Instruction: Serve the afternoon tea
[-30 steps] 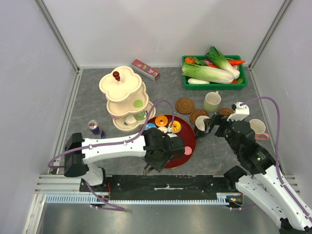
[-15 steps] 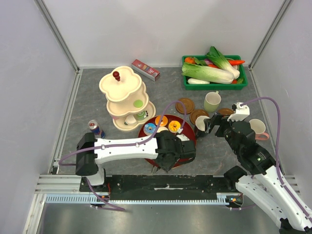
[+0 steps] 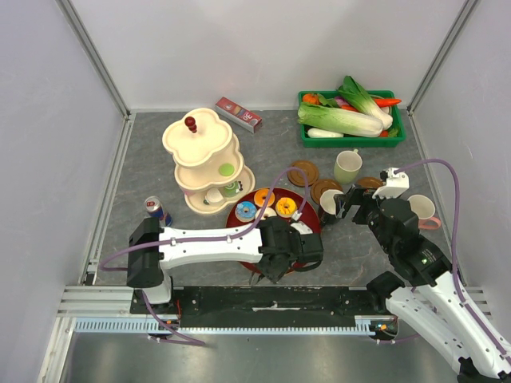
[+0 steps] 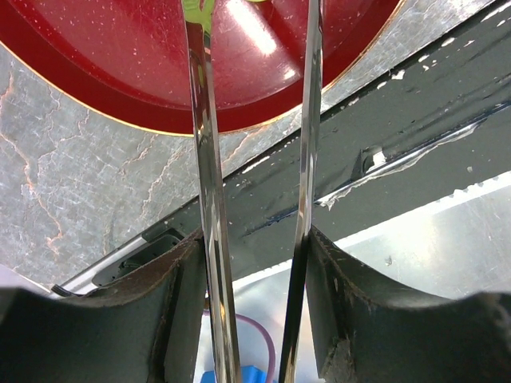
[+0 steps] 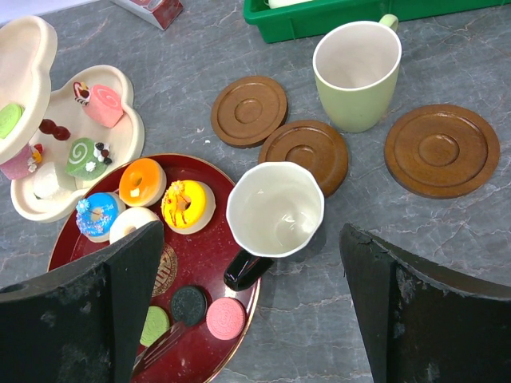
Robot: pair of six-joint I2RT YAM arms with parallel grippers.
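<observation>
**Tea service partly laid: cakes on the stand, mugs not yet on coasters**

The tiered stand (image 5: 24,48) already carries swirl cakes (image 5: 105,104), but four donuts (image 5: 142,182) and three round sweets (image 5: 226,317) remain on the red tray (image 5: 200,263). All three coasters (image 5: 249,111) lie bare, with the green mug (image 5: 355,68), black-handled mug (image 5: 275,211) and white mug (image 3: 423,211) on the desk (image 5: 319,343). The left end effector (image 4: 252,12) reaches over the tray's near edge, blades partly apart. Green shows at one tip, though whether it is pinched cannot be told. The right end effector (image 5: 251,263) hangs spread wide above the black-handled mug, which touches the tray rim and may crowd both arms. The drink can (image 3: 157,211) and crate (image 3: 351,141) stand well apart.
</observation>
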